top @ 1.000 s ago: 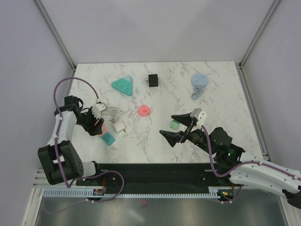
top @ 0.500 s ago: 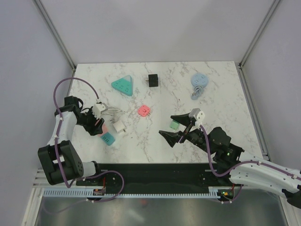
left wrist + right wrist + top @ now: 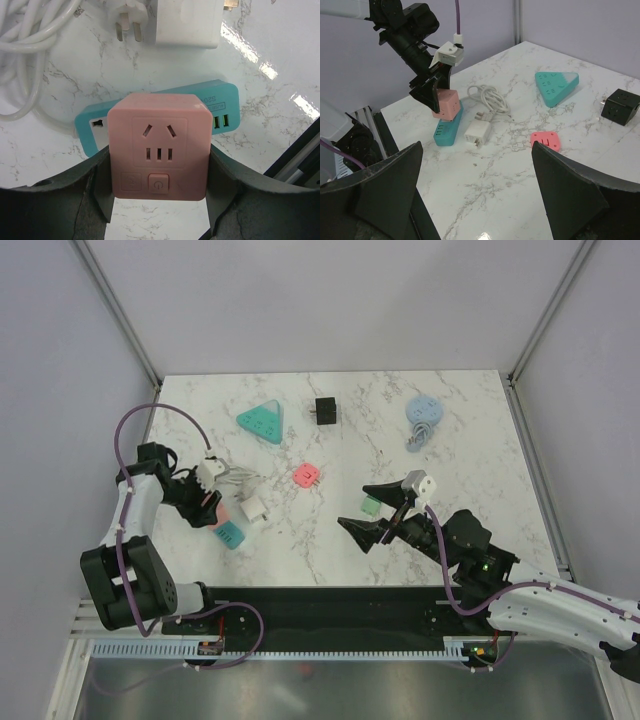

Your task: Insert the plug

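Left end effector (image 3: 159, 167) around pink socket cube (image 3: 159, 135)

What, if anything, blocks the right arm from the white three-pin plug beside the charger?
Perhaps the charger: the right gripper hangs open, with the charger between it and the white three-pin plug. The left gripper, gripping the pink cube socket just beyond, could crowd it.

Left arm (image 3: 122, 518) and right arm (image 3: 570, 608) are white shells on chunky black joints. Purple cable (image 3: 155, 408) loops up to a little white camera block (image 3: 420, 483) on each. Fingers (image 3: 570, 195) matte black.
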Available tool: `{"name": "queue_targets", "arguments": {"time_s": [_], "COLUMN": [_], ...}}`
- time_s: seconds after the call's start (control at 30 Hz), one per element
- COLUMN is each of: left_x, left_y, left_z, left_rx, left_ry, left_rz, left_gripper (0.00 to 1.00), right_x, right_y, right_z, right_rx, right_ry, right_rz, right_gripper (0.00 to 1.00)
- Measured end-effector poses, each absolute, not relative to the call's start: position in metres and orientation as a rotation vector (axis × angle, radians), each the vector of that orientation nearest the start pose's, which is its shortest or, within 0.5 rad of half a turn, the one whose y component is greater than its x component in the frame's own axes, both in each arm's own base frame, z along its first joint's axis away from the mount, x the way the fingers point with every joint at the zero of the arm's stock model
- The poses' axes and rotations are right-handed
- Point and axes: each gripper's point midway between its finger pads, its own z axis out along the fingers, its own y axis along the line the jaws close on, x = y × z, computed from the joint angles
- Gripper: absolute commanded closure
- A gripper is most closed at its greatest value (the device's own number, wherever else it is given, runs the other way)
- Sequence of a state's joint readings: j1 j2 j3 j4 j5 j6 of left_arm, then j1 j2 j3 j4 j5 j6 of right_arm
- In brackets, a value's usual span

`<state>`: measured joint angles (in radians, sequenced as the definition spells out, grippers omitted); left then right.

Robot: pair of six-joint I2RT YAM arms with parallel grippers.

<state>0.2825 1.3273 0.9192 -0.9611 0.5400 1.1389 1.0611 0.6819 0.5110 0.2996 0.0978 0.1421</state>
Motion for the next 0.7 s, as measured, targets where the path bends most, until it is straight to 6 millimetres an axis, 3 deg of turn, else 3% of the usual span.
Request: {"name": "queue_targets", "arguments": {"time_s": [0.7], "left_x": [0.2423], "left_y": [0.0081], "left_z": [0.0850], "left_rx": [1.097], "left_ry": [2.369], "left_rz": [-0.358], "left_gripper": [0.98], "right_x": [0.1629], "right_y": [0.2720], "right_z": [0.2924], "right_rx": [-0.594], "right_ry": [1.373], "right_rz": [0.921], "right_gripper": [0.02]}}
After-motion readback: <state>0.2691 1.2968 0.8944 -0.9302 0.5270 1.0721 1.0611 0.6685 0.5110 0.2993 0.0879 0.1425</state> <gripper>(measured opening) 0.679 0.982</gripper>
